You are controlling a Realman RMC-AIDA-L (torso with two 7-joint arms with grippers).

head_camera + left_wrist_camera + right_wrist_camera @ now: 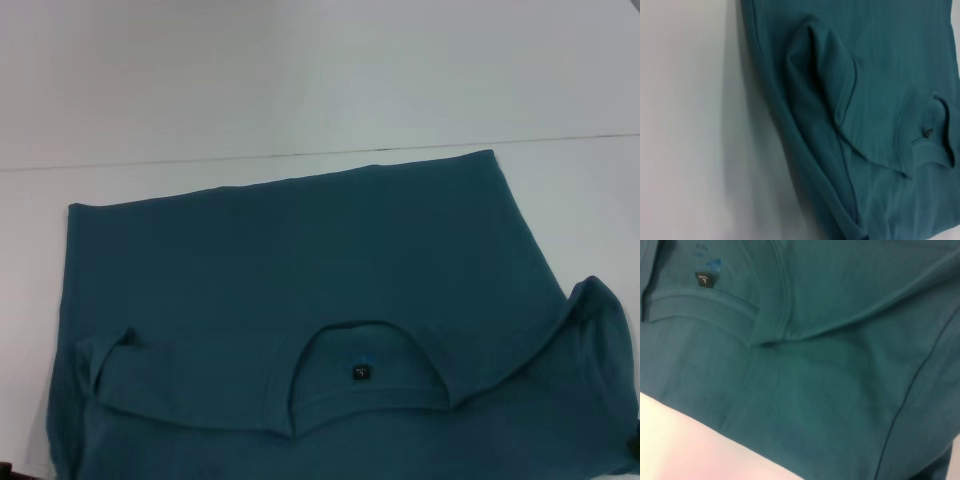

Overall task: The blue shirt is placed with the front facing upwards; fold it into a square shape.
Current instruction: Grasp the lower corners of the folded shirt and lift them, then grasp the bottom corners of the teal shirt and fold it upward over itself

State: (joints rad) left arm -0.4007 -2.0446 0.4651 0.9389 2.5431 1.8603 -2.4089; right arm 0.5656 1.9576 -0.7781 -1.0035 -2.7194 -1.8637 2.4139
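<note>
Blue shirt folded — flat on white table.

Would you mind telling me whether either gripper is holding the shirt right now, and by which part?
It cannot be told: the views don't show whether either gripper has hold of the blue shirt, or by which part.

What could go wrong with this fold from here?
The shirt is already folded once, its collar lying on the top layer. The left sleeve sits bunched and the right sleeve sticks out sideways, so the next fold may trap creases or end lopsided instead of square. The near edge runs out of the head view, so a grasp there might catch only one layer.
</note>
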